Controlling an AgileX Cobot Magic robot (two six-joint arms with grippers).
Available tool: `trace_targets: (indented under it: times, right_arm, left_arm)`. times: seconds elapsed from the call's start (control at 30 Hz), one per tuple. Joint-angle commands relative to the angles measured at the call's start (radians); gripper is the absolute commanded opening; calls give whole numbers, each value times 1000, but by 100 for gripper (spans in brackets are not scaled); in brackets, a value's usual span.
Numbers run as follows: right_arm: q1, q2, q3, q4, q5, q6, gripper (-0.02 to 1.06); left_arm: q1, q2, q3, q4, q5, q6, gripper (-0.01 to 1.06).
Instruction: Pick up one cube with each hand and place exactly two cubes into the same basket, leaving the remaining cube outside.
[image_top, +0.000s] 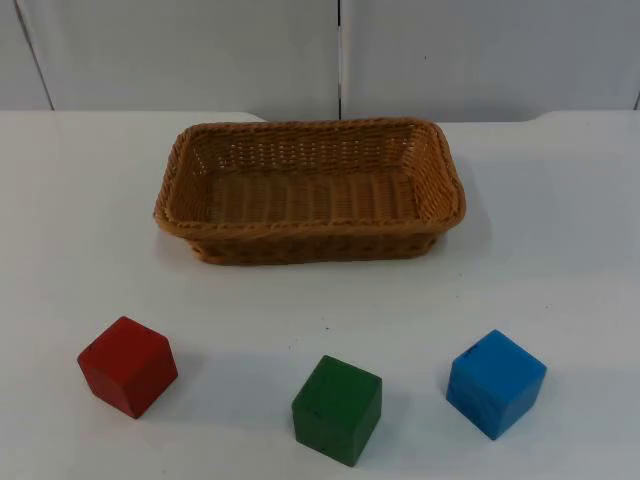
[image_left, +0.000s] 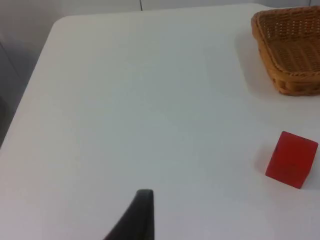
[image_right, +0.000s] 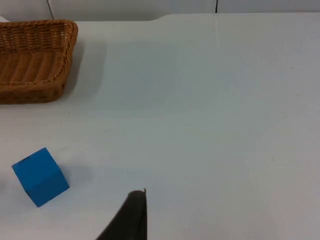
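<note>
A brown woven basket (image_top: 310, 228), red cube (image_top: 127, 366), green cube (image_top: 337, 409) and blue cube (image_top: 495, 383) on a white table (image_top: 560, 260).

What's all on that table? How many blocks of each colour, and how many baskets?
red cube: 1
green cube: 1
blue cube: 1
wicker basket: 1, nothing inside it
Total: 4 things, 3 cubes and 1 basket, all on the white table.

white surface (image_top: 560, 230) carries four things; wicker basket (image_top: 308, 190) sits toward the far side, centred; three cubes lie in a row on the near side, well apart: red cube (image_top: 127, 366) left, green cube (image_top: 337, 409) middle, blue cube (image_top: 495, 383) right; all outside the basket
</note>
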Motion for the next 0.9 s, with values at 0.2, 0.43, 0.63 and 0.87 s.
trace_targets:
  times: [0.2, 0.43, 0.63, 0.87]
  right_arm:
    - [-4, 112, -38, 4, -61, -8, 105]
    - [-4, 192, -65, 4, -108, -8, 105]
    - [-4, 261, -94, 6, -117, -10, 105]
    - [-4, 325, -95, 6, -131, -13, 105]
  left_arm:
    - [2, 1, -39, -16, -47, -12, 105]
    - [2, 87, -48, -26, -55, -12, 105]
    - [2, 181, -48, -87, -116, -12, 105]
    - [2, 262, -48, -116, -145, -12, 105]
